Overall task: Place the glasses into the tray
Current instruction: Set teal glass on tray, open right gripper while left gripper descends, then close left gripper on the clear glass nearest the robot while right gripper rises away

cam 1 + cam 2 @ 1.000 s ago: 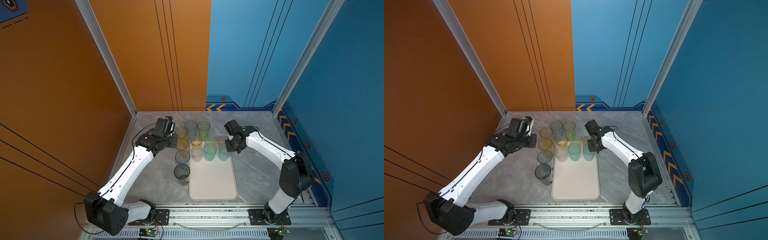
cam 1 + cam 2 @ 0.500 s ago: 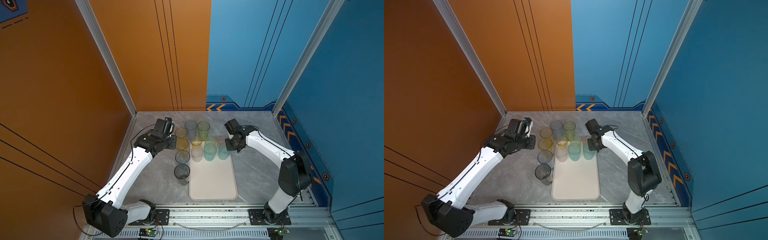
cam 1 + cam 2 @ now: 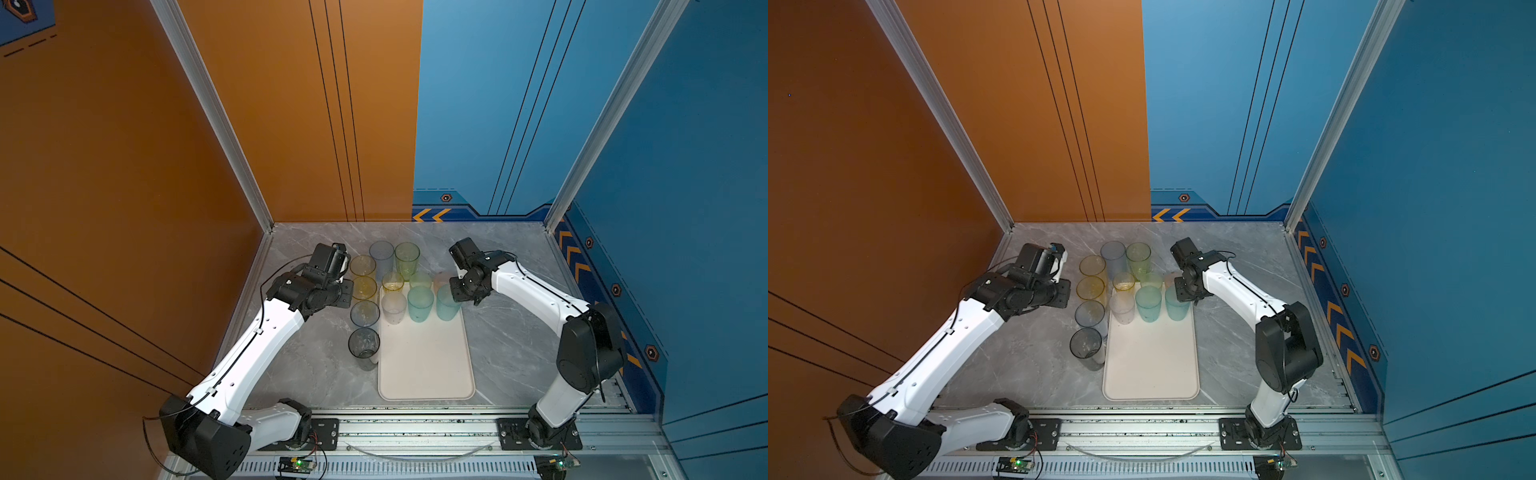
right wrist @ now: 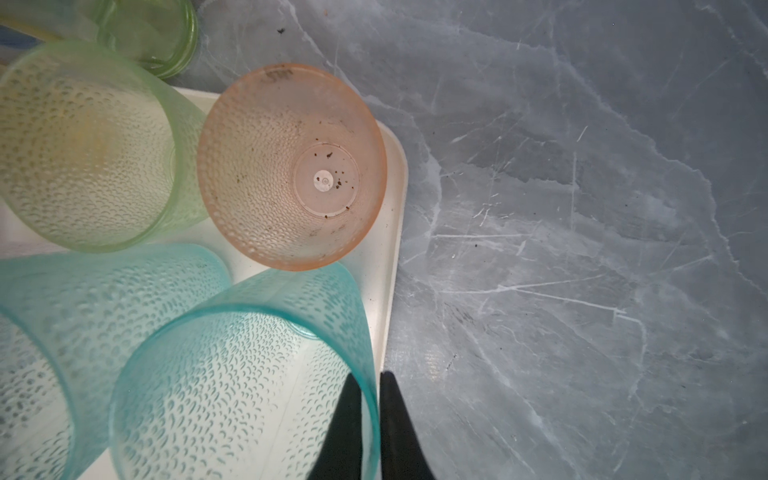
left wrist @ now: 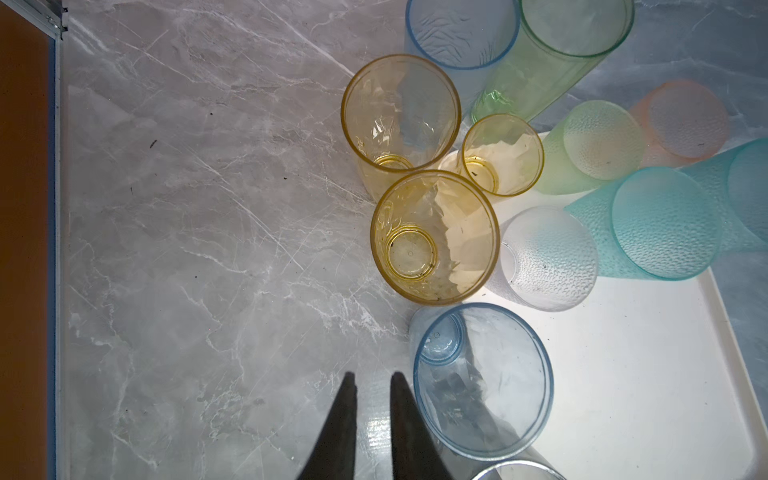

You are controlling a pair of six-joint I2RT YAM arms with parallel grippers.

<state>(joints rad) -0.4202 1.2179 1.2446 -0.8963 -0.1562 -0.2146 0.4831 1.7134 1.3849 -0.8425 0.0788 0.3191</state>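
Note:
The cream tray (image 3: 424,365) (image 3: 1150,365) lies in the middle of the table. Several frosted glasses stand at its far end, among them a pink one (image 4: 291,166) and a teal one (image 3: 420,302). My right gripper (image 4: 370,376) (image 3: 459,297) is shut on the wall of another teal glass (image 4: 232,395) (image 3: 448,301) that stands by the tray's right rim, one finger inside and one outside. My left gripper (image 5: 374,376) (image 3: 338,293) hangs over bare table, narrowly open and empty, beside a blue glass (image 5: 482,382) and a yellow glass (image 5: 434,237).
Left of the tray a row of glasses stands on the table: two yellow, the blue, and a grey one (image 3: 363,343). A tall blue glass (image 3: 381,252) and a green one (image 3: 407,255) stand behind the tray. Walls close in the left, back and right.
The left arm has shifted slightly. The right gripper stays at the teal glass's rim on the tray.

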